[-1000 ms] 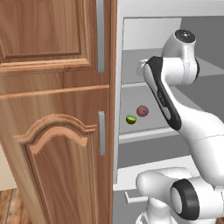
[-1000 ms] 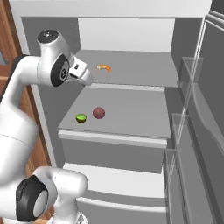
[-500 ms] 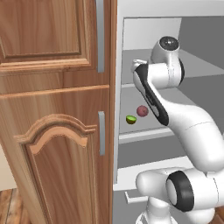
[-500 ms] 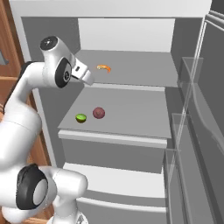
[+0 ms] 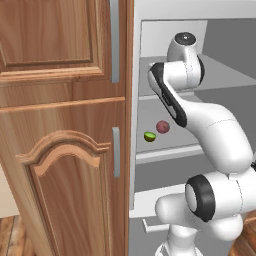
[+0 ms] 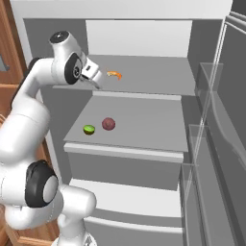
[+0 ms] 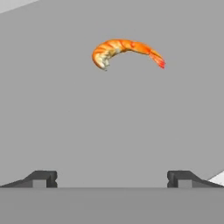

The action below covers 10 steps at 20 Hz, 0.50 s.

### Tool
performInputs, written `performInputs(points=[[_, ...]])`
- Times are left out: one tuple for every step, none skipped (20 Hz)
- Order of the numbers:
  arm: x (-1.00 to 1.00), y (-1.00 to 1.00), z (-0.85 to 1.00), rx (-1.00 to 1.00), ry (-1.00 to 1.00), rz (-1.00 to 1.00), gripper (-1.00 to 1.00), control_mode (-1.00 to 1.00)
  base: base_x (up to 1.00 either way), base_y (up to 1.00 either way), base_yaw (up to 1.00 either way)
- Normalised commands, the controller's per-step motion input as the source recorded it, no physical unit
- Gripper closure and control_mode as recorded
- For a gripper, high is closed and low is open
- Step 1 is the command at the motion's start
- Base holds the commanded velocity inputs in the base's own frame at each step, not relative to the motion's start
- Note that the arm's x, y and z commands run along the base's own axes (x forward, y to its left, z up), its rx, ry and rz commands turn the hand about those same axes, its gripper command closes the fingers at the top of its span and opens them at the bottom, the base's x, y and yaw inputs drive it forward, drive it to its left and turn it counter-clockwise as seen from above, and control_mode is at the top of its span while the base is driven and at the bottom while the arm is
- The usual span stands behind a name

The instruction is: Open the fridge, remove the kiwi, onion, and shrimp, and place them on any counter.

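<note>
we see the fridge (image 6: 144, 19) open, our wide, empty end effector (image 6: 96, 80) just beside the shrimp (image 6: 114, 74), with kiwi (image 6: 89, 129) and onion (image 6: 108, 124) on the shelf below it, all three unmoved.

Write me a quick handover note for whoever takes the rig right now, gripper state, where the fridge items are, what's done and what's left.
Gripper: open, empty, at the upper shelf of the fridge, pointed at the shrimp and short of it.
Shrimp: lying on the upper shelf, just ahead of the fingertips.
Kiwi and onion: side by side on the middle shelf, kiwi nearer the front edge.
Done: fridge door open.
Left: grasp the shrimp, carry it to a counter, then come back for the kiwi and onion. Nothing has been taken out.
</note>
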Motion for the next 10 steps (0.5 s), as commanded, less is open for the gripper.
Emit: performInputs(points=[[0.46, 0.0, 0.04, -0.02, 0.15, 0.0, -1.0, -1.0, 0.0, 0.0, 0.0], [0.41, 0.0, 0.08, -0.02, 0.13, 0.0, -1.0, -1.0, 0.0, 0.0, 0.0], [0.39, 0.0, 0.04, -0.03, 0.12, 0.0, -1.0, -1.0, 0.0, 0.0, 0.0], [0.43, 0.0, 0.0, -0.02, 0.09, 0.0, -1.0, -1.0, 0.0, 0.0, 0.0], [0.4, 0.0, 0.0, -0.01, 0.04, 0.0, -1.0, -1.0, 0.0, 0.0, 0.0], [0.41, 0.0, 0.0, -0.01, 0.01, 0.0, -1.0, -1.0, 0.0, 0.0, 0.0], [0.46, 0.0, 0.0, -0.01, 0.0, 0.0, -1.0, -1.0, 0.0, 0.0, 0.0], [0.48, 0.0, 0.0, 0.0, 0.0, 0.0, -1.0, -1.0, 0.0, 0.0, 0.0], [0.47, 0.0, 0.0, -0.01, 0.0, 0.0, -1.0, -1.0, 0.0, 0.0, 0.0], [0.46, 0.0, 0.0, -0.01, 0.0, 0.0, -1.0, -1.0, 0.0, 0.0, 0.0]])
